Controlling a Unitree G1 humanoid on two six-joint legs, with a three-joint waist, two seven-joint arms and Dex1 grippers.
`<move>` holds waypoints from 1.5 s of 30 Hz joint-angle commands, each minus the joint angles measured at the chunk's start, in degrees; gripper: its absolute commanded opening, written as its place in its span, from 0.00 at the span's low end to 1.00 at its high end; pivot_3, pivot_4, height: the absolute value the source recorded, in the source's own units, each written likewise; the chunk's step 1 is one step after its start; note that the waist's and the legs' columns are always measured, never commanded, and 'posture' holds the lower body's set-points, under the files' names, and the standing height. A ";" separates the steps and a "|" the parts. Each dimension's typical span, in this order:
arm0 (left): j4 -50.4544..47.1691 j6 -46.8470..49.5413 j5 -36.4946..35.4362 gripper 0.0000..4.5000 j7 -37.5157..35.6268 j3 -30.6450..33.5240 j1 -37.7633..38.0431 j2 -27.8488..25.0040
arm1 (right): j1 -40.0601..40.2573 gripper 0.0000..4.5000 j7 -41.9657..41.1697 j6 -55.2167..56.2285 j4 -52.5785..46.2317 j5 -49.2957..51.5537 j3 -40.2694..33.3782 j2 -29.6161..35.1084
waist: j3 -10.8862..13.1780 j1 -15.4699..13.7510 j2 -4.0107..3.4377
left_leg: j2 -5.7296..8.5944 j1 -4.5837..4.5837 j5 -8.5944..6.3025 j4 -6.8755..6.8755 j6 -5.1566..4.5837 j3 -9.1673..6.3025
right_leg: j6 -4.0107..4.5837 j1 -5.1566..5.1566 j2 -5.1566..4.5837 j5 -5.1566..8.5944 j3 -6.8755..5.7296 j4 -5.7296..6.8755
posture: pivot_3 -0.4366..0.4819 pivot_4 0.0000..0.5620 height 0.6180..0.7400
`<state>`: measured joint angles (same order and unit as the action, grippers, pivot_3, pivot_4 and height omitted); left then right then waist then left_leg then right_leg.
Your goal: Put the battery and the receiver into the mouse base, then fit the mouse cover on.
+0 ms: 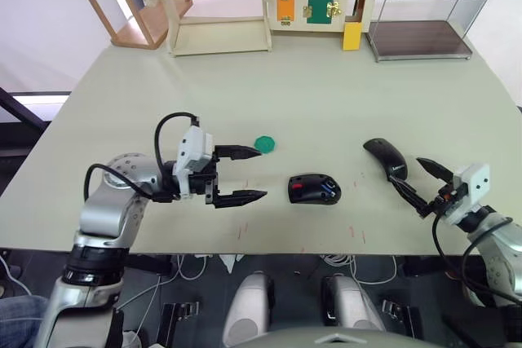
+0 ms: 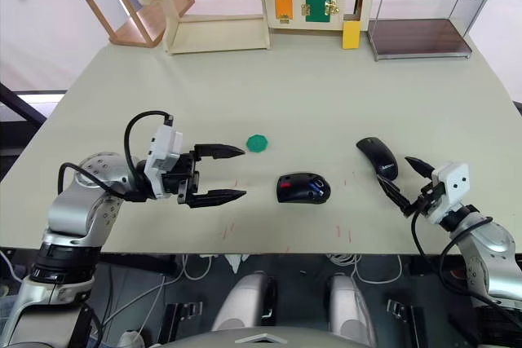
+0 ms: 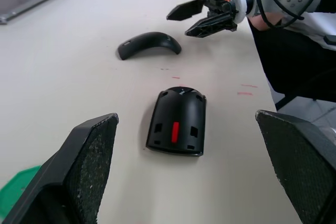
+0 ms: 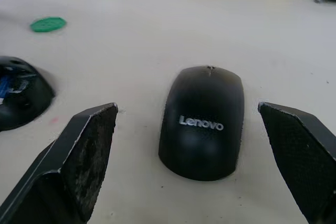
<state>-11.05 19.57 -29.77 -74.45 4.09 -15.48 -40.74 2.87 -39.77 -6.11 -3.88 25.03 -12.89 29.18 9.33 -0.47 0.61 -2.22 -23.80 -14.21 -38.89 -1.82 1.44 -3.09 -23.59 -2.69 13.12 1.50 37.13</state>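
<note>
Mouse cover [image 4: 202, 121] lay on desk [image 1: 326, 95], likely light, glossy, slippery; best pinched across sides. Right gripper [image 1: 422, 187] fingers spread, empty; left gripper [image 1: 245, 174] too.

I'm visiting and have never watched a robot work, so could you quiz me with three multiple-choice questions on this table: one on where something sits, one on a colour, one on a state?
1. The smooth glossy black mouse cover lies nearest to:
A. the left gripper
B. the right gripper
C. the wooden shelf

2. The small round disc is:
A. green
B. yellow
C. red

3. The black oval mouse base with red parts is:
A. covered
B. held
C. uncovered on the table

Answers: 1 B, its lettered end faces the right fingers. 2 A, plainly green. 3 C, its hollows show, the cover lies apart.
</note>
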 commanded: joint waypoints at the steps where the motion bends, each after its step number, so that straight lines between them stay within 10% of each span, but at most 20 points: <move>1: -4.01 0.02 -2.98 0.99 0.96 3.14 1.86 -1.05 | -0.81 1.00 6.42 -6.12 -4.77 -2.60 0.60 0.19 | 0.00 0.03 0.00 | 0.01 0.01 0.00 0.02 0.00 -0.01 | 0.00 -0.01 0.00 0.00 0.02 0.01 | 0.48 0.27 1.00; 45: -2.82 -3.54 -5.26 0.99 -1.29 4.10 3.76 -2.44 | -4.30 1.00 16.71 -24.67 -12.89 -3.29 1.33 -2.76 | 0.01 -0.04 0.00 | 0.01 0.03 0.00 0.27 0.00 0.32 | 0.00 -0.10 0.01 0.01 0.06 -0.11 | 0.48 0.27 1.00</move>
<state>-13.49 16.71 -34.00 -75.81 7.36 -11.45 -43.16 -1.52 -23.15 -31.83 -14.75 21.58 -9.95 26.24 9.34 -0.51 0.61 -2.21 -23.77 -14.21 -38.62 -1.83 1.75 -3.10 -23.69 -2.68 13.13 1.56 37.03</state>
